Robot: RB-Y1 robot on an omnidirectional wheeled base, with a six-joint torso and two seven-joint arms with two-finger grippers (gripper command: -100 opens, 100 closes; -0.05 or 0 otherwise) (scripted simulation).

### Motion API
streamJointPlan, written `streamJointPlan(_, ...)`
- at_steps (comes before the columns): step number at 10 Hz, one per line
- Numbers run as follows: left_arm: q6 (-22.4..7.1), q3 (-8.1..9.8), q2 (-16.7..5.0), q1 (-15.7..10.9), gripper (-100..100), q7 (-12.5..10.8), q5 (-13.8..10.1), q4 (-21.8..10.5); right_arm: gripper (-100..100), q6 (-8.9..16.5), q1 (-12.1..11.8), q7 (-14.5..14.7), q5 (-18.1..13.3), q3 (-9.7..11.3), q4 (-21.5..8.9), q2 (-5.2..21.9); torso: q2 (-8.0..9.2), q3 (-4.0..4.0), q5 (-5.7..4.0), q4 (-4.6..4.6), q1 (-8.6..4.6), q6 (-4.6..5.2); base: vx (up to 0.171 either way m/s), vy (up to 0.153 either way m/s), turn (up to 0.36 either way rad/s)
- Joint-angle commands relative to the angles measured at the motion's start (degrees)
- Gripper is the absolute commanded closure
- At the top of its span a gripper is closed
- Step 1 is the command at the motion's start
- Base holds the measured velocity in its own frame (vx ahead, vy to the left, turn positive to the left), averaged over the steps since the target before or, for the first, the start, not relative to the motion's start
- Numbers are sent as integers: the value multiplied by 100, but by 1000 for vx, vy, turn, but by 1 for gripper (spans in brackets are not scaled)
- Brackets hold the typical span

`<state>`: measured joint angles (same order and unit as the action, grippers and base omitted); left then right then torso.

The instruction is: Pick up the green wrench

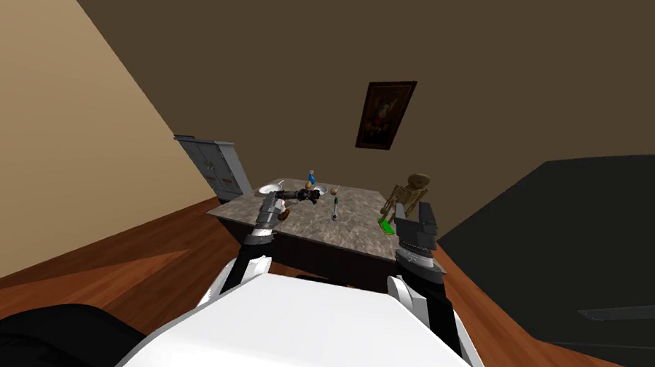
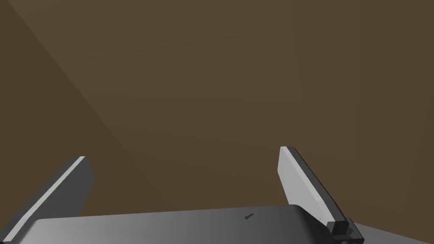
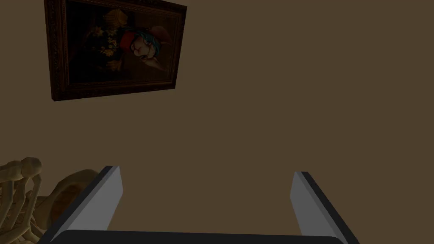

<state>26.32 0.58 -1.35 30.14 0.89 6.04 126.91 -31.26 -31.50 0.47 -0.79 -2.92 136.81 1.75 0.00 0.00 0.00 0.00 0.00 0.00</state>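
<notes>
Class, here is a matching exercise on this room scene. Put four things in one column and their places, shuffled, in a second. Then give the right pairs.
Things:
1. green wrench
2. skeleton figure
3. framed picture
4. grey cabinet

Places:
A. hangs on the brown wall
B. stands beyond the table's far left corner
C. lies on the table beside the right gripper
D. at the table's far right corner, behind the wrench

Pairs: 1-C, 2-D, 3-A, 4-B

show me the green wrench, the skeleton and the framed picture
green wrench (image 1: 386, 226), head view, on its visible green end
skeleton (image 1: 401, 196), head view, on its ribcage
framed picture (image 3: 114, 46), right wrist view, on the painted middle
</notes>
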Motion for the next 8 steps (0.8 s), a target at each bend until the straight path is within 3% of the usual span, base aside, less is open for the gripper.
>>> streamJointPlan(1,5,-5,-200,26,-100,68,44,-13,0,0,0,0,0,0,0,0,0,0,0,0,0,0,-73,33,-26)
streamJointPlan(6,49,-77,-1021,143,-100,471,331,-147,0,1,1,0,0,-1,-1,1,50,29,11,12,45,0,-136,98,-54)
streamJointPlan(7,49,-77,-1066,143,-100,471,331,-147,0,1,2,0,0,0,-1,1,55,31,9,12,38,1,-107,58,-43)
streamJointPlan(8,72,-109,-1297,177,-100,622,443,-203,0,0,1,0,0,0,-1,1,45,27,7,11,28,0,-103,84,-94)
